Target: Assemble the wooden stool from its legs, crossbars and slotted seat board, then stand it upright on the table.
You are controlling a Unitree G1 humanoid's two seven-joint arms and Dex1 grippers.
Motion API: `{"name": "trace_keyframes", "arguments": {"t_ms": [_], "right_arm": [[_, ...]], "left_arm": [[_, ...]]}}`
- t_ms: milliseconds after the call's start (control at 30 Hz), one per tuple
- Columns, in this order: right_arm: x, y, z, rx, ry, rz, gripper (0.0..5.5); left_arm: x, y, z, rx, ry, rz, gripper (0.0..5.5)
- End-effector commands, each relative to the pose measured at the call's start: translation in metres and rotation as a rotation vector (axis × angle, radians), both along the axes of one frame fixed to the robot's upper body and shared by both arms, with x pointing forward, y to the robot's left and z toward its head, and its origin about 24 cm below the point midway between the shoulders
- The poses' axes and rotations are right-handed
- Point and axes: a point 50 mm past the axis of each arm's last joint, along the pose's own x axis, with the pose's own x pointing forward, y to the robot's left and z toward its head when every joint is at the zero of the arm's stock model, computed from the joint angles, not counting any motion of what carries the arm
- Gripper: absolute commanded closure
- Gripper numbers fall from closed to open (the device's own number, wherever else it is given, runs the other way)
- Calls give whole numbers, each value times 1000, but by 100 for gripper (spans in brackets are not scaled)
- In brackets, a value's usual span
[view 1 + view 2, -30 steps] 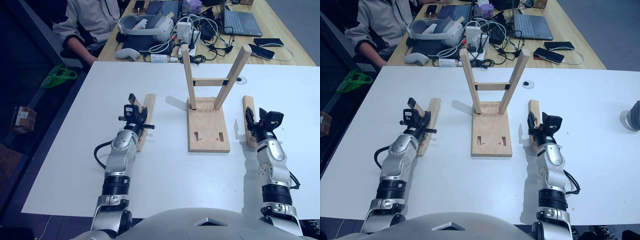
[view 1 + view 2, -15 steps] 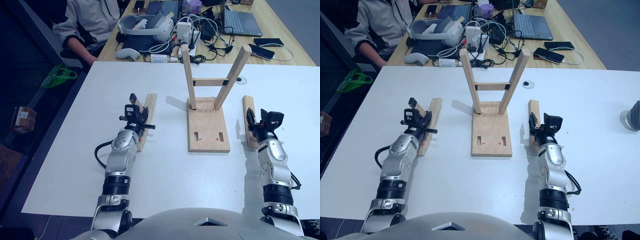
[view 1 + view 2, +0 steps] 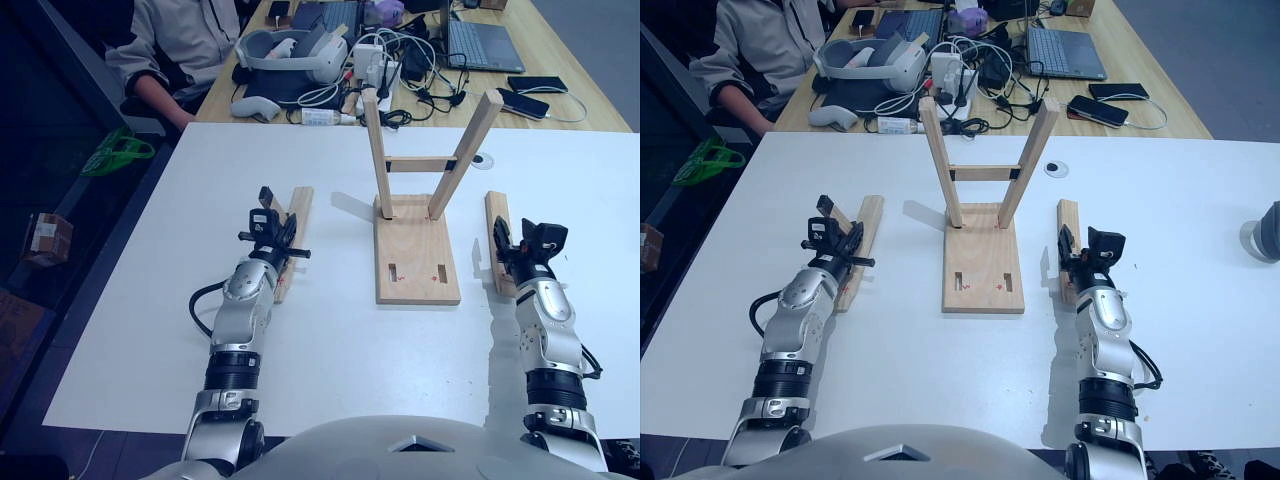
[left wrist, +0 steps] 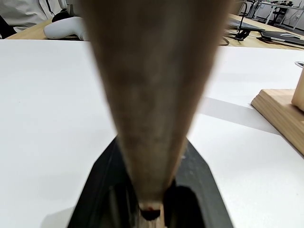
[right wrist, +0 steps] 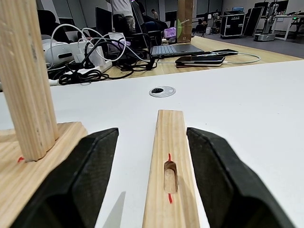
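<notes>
Nearest, by the table's left edge: pinched narrow on a crossbar standing in left leg with left gripper. By the right edge: partly open with right gripper astride right leg, touching nothing. Probably handles light, stiff, not fragile. Smooth, square-cut pale wood, so grip mid-length across flat faces, clear of the mortise. Farther, mid-table: lying flat, seat, with two uprights and crossbar standing in it, two slots free.
</notes>
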Motion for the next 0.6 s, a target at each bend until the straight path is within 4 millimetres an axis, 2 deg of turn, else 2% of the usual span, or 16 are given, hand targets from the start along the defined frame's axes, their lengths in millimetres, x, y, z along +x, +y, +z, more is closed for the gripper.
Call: {"name": "trace_keyframes", "arguments": {"t_ms": [33,600], "right_arm": [[2,1,4,-3,-11,5,262],[2,0,4,-1,-9,1,262]], "left_arm": [[3,-2,3,4,-8,-5,485],[3,-1,4,-4,-18,21,485]]}}
